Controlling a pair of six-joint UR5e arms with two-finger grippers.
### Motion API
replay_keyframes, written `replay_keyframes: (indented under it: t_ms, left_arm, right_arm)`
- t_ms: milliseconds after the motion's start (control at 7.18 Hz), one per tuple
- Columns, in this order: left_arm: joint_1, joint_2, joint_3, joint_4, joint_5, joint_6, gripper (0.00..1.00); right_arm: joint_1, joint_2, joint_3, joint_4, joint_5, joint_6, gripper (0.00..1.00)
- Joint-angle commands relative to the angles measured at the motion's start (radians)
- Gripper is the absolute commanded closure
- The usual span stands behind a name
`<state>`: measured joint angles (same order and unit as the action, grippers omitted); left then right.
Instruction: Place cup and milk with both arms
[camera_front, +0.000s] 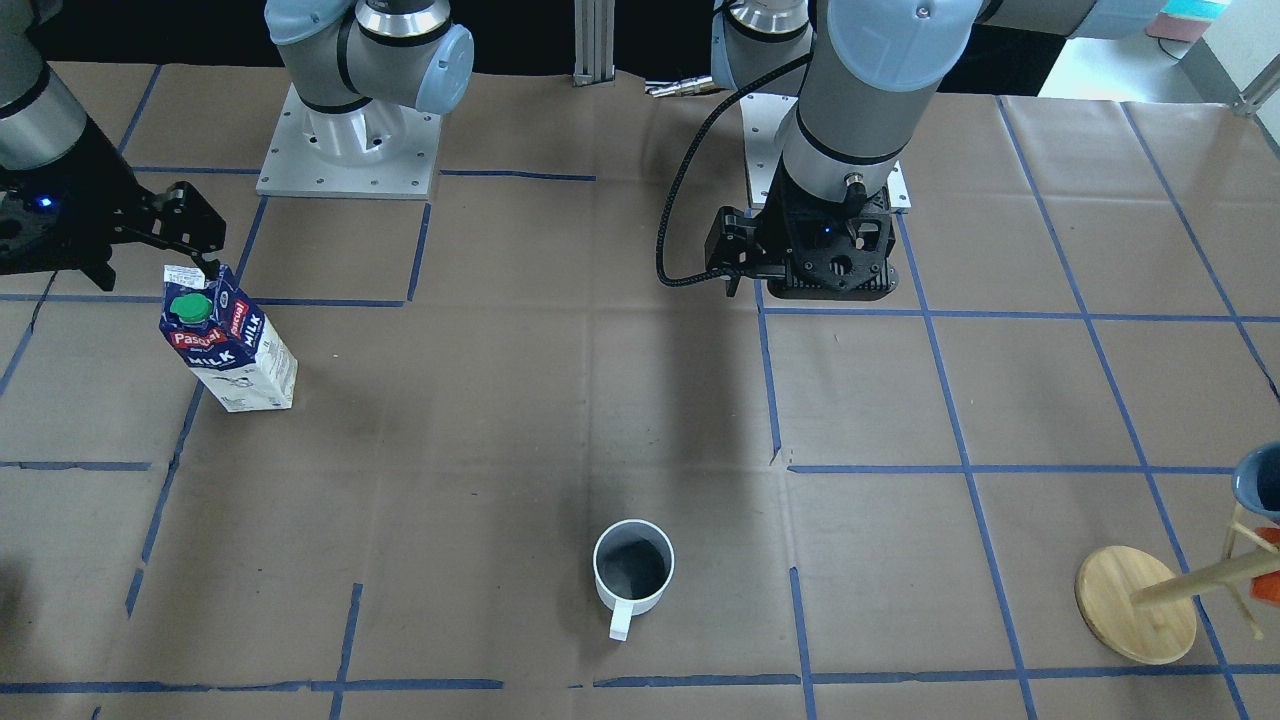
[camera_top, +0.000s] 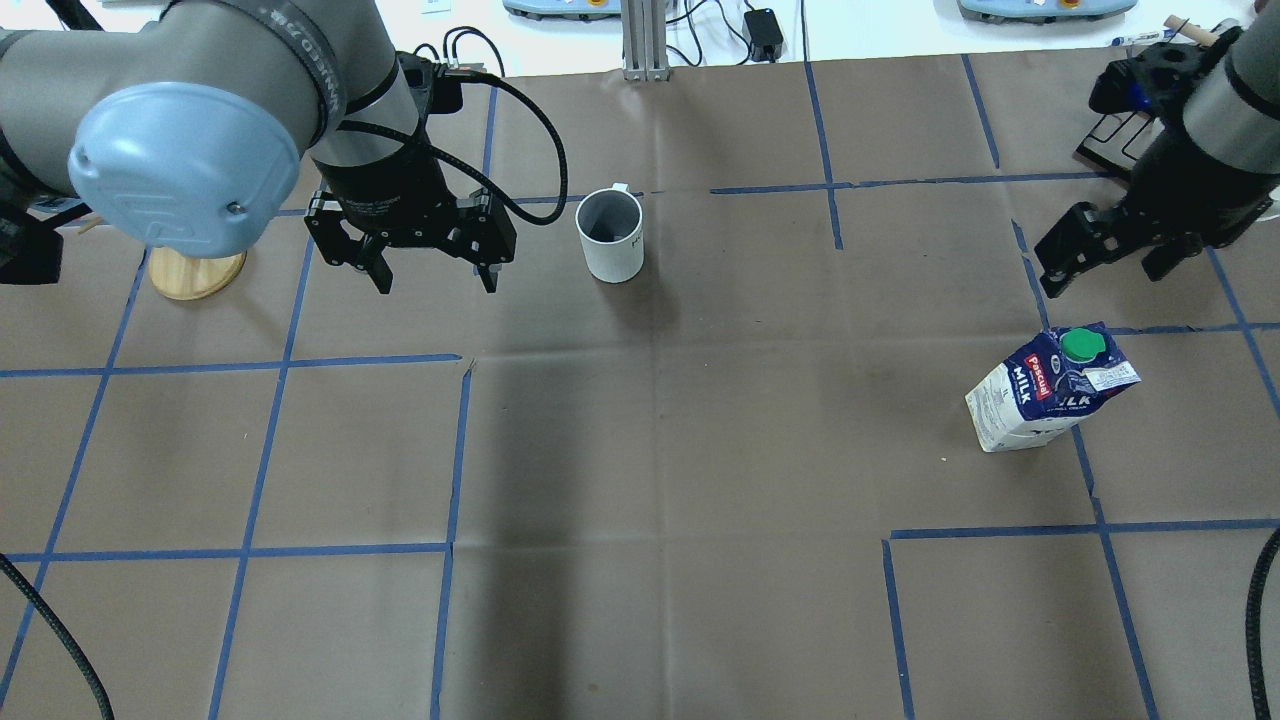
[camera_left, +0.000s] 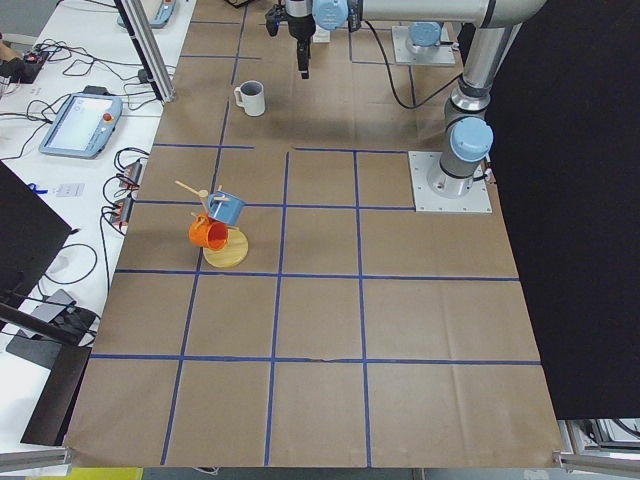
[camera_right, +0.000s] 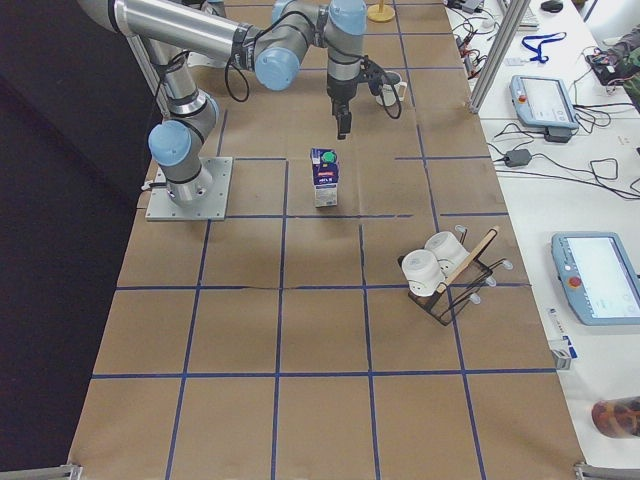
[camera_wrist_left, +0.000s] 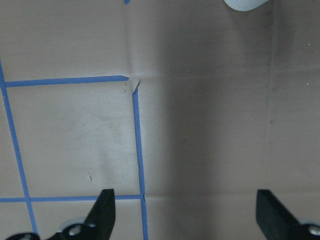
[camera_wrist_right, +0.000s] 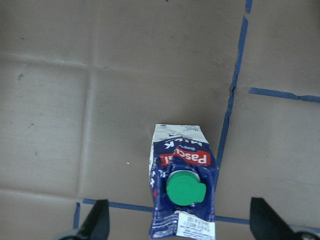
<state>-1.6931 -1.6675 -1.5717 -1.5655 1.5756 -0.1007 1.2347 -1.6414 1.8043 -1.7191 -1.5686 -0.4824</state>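
Observation:
The white cup (camera_top: 610, 235) stands upright on the table, handle pointing away from the robot; it also shows in the front view (camera_front: 633, 567). My left gripper (camera_top: 430, 272) is open and empty, hovering to the left of the cup and apart from it. Its wrist view shows only the cup's edge (camera_wrist_left: 245, 4). The milk carton (camera_top: 1045, 390) stands upright on the right, green cap on top. My right gripper (camera_top: 1108, 268) is open above and just beyond it, not touching. In the right wrist view the milk (camera_wrist_right: 182, 190) lies between the spread fingers (camera_wrist_right: 97, 220).
A wooden mug tree (camera_top: 197, 275) with a blue and an orange mug (camera_left: 208, 232) stands left of my left gripper. A black wire rack with white cups (camera_right: 440, 275) sits at the far right. Blue tape lines grid the brown paper. Arm bases (camera_front: 350, 150) are at the robot's edge.

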Motion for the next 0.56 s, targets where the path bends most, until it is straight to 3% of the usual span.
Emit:
replay_keyframes:
  t_ms: [0,418]
  left_arm:
    - [0.009,0.000,0.004,-0.008,0.000,-0.001,0.00]
    - [0.010,0.002,0.001,-0.008,-0.008,0.001,0.00]
  right_arm:
    - [-0.057,-0.011,0.091,-0.101,0.002,-0.070,0.00]
    - [-0.055,-0.024,0.206,-0.201,0.004,-0.056,0.00]
